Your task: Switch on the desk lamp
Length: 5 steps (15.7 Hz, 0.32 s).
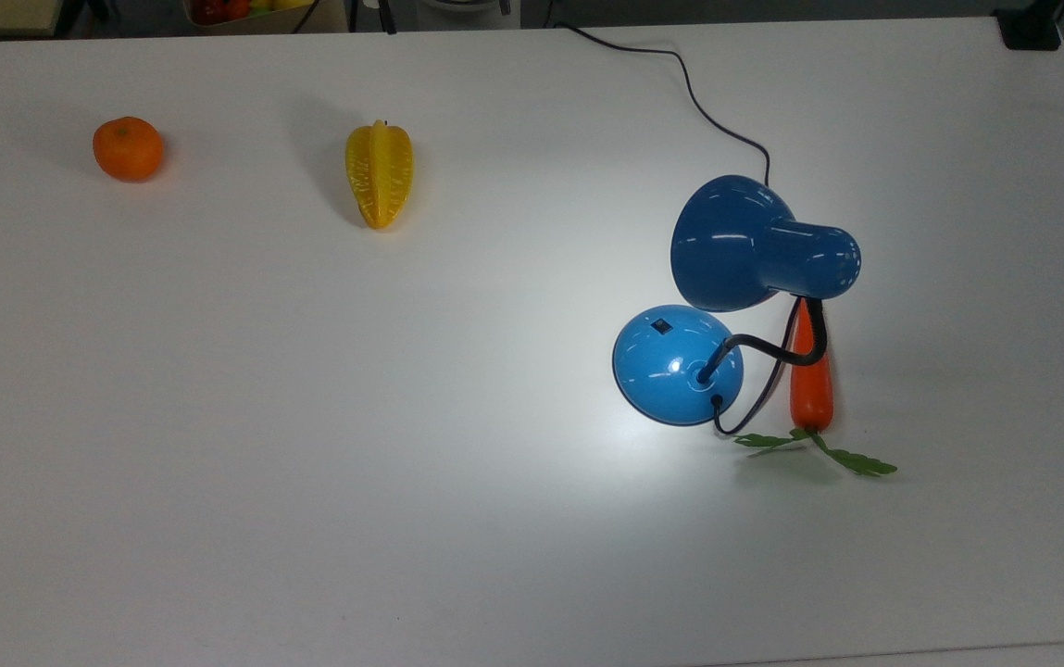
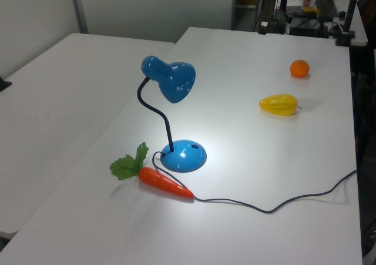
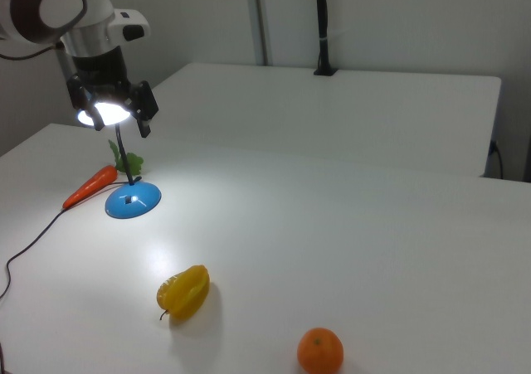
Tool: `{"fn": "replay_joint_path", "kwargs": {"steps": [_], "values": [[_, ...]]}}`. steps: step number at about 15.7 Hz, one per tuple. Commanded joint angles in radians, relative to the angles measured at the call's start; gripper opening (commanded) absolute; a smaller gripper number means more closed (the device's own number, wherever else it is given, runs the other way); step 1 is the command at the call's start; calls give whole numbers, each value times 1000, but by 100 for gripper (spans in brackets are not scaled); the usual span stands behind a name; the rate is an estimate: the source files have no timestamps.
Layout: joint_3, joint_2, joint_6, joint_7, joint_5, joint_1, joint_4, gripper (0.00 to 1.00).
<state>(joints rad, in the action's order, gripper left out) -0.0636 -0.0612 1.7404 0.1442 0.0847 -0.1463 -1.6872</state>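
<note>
Desk lamp [image 1: 735,287] already glows; glossy, top-heavy, so press its small base switch [image 1: 661,325] gently; claw [image 3: 116,119] spread, empty.

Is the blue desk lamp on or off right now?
On. The glossy blue desk lamp throws a bright pool of light on the white table around its base, and its shade opening glows in the right view.

White tables [image 2: 70,89], pale walls [image 3: 398,17], black post [image 3: 321,26]

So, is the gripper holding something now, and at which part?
Nothing is held. In the right view the gripper is open with an empty gap, raised above the table; the lit desk lamp is behind it.
</note>
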Motion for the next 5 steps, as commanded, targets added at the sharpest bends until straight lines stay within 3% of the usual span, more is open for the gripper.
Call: {"fn": "replay_joint_path", "kwargs": {"steps": [1, 5], "values": [[-15, -2, 11, -3, 3, -15, 1, 100], [-13, 0, 14, -3, 1, -15, 0, 100]]}}
